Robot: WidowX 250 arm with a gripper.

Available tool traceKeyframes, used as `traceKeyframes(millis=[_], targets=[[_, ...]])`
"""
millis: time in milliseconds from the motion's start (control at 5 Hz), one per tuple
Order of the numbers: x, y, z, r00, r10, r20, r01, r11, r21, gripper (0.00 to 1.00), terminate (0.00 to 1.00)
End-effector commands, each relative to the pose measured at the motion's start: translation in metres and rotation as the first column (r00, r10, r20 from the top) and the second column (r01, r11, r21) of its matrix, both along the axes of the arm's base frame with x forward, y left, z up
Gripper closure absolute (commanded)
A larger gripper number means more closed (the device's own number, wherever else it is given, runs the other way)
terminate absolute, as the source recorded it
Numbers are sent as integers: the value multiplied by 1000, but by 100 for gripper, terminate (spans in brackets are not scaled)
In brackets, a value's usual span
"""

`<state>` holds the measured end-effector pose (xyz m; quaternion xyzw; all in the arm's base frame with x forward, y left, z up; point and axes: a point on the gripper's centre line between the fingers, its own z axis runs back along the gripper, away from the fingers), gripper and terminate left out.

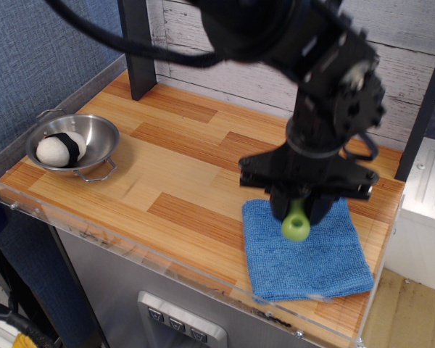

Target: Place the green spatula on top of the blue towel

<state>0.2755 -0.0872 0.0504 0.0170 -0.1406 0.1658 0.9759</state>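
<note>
Your gripper [299, 209] is clamped on the green spatula [296, 225], which hangs over the blue towel [304, 257] near the table's [181, 174] front right corner. You can't see its blade; the gripper hides it.

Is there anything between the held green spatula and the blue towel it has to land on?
Nothing visible. The gripper holds the green spatula by its upper part, ring end hanging over the blue towel. The towel's visible surface is bare, and the metal bowl with the white ball sits far off at the counter's left end.
</note>
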Motion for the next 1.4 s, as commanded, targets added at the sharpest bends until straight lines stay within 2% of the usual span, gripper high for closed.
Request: traceKeyframes(millis=[0,200,800,1000,1200], targets=[[-16,9,-24,1000,-18,-6,18,1000,10,100,0],[-20,14,-24,1000,0,-26,1,998,55,0,0],[-20,21,-8,1000,1,11,-2,999,55,0,0],[-16,23,14,996,42,77,-42,999,-1,0,0],[-15,25,49,989,53,135,-54,999,4,0,0]])
